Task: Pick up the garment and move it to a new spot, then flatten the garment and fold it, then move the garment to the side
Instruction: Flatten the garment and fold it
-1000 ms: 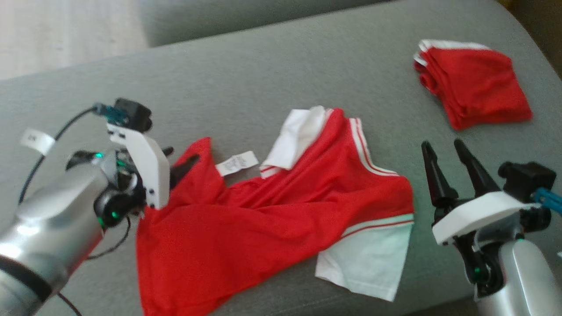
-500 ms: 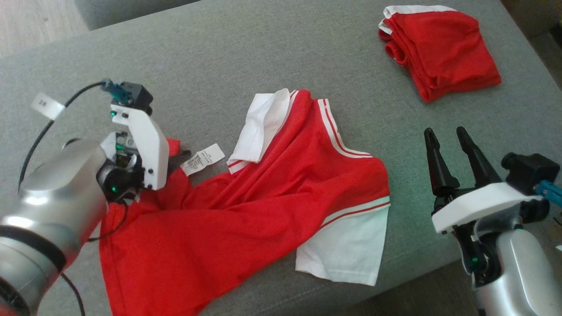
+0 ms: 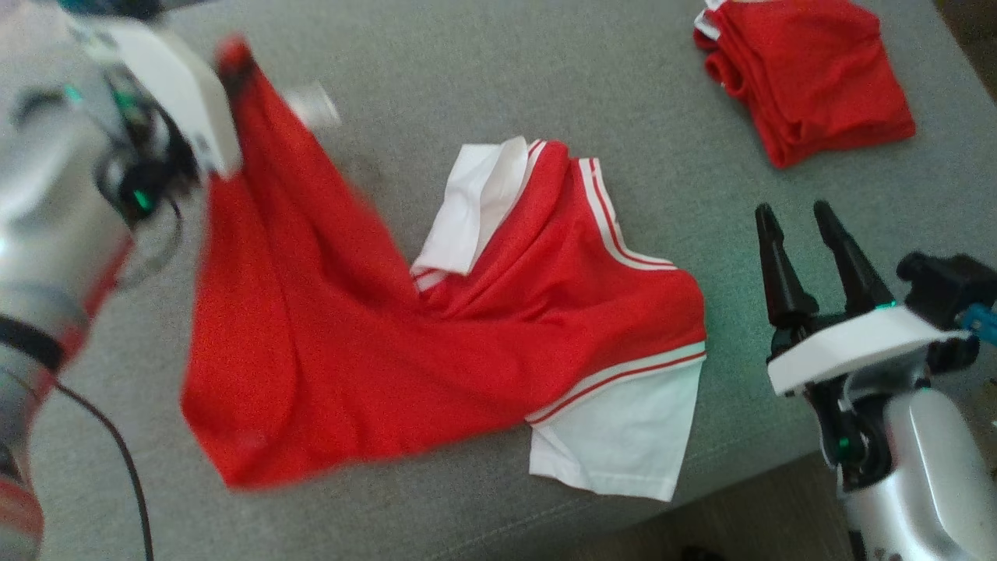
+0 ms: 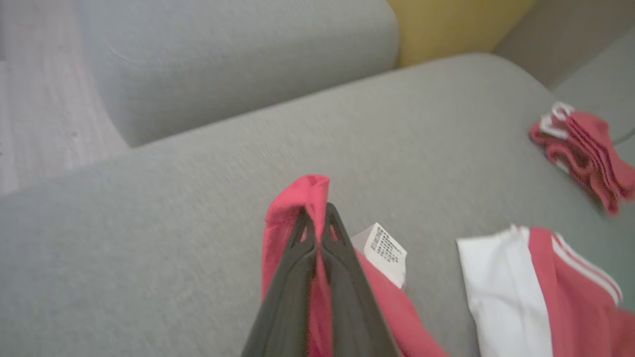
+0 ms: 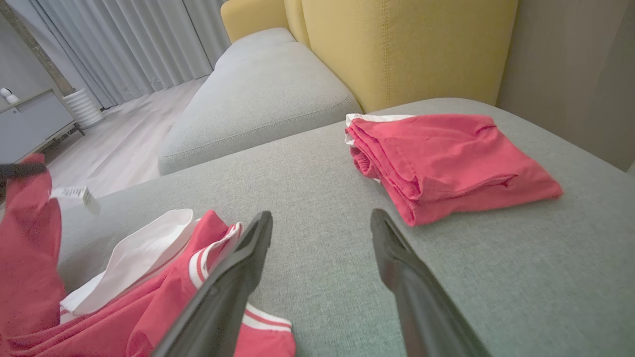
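Grey sofa cushion (image 3: 467, 70); left tool (image 4: 316, 210) pinching garment (image 3: 350, 335) corner, motion-blurred; right tool (image 3: 793, 209) spread wide.

We see 2 silver arms; the left arm (image 3: 39, 234) bears a black band (image 3: 27, 343) and trails a thin black cable (image 3: 131, 475). The left tool (image 4: 316, 210) and right tool (image 3: 793, 210) each have 2 tapering dark fingers (image 5: 233, 277), a white bracket (image 3: 849, 347) and green lights (image 3: 841, 446). A black camera block (image 3: 946, 284) tops the right wrist.

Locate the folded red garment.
In the head view the folded red garment lies at the upper right of the grey cushion, beyond the open right gripper.
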